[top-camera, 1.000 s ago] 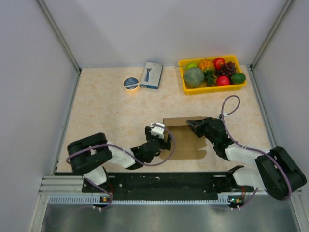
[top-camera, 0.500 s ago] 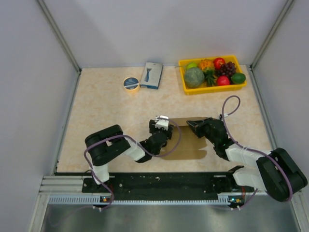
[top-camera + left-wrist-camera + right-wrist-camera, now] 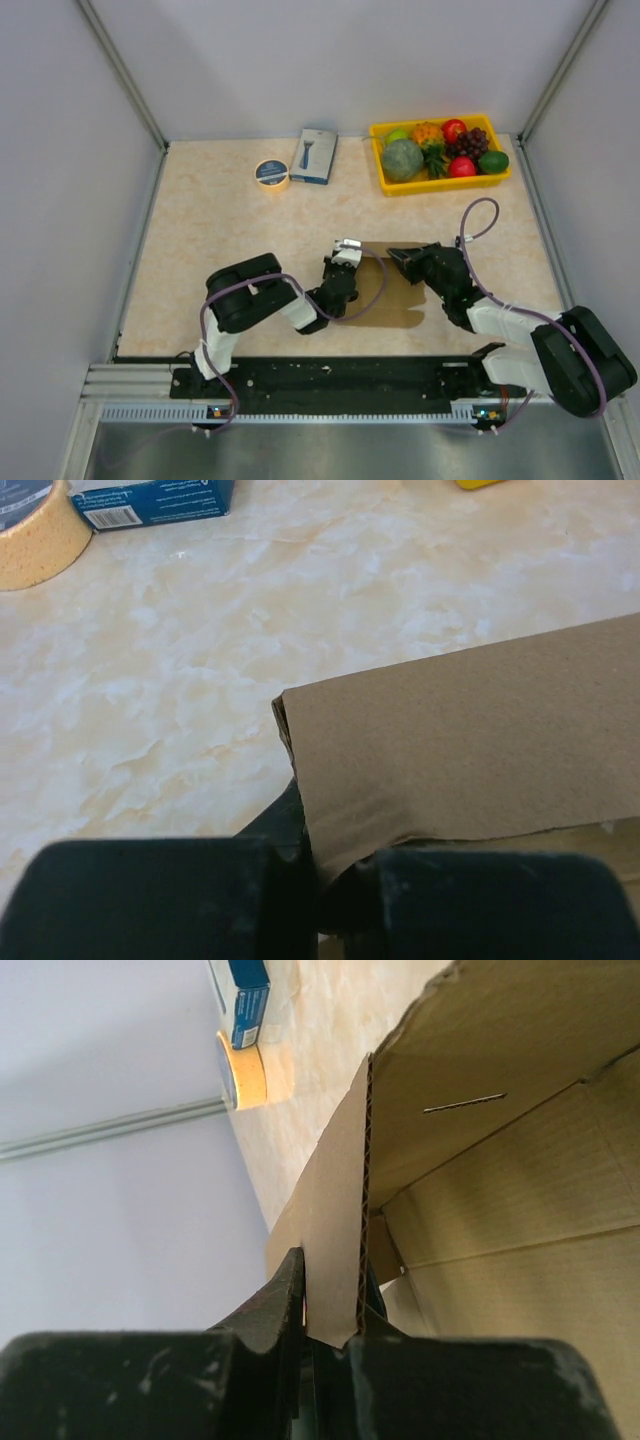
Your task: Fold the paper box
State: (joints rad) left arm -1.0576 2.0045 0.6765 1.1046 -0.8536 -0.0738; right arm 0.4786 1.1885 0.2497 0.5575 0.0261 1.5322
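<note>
Left arm (image 3: pixel 250 290) folded low, left jaws pinching the paper box (image 3: pixel 470 740); right arm (image 3: pixel 495 318) stretched inward, right jaws clamped on it.

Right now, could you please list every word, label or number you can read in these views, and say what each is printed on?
No text is legible in any view.
On the blue-and-white box: white print and a barcode label, too small and blurred to read.
On the tape roll: a dark printed label on top, unreadable.
On the paper box: plain brown, no print at all.
</note>
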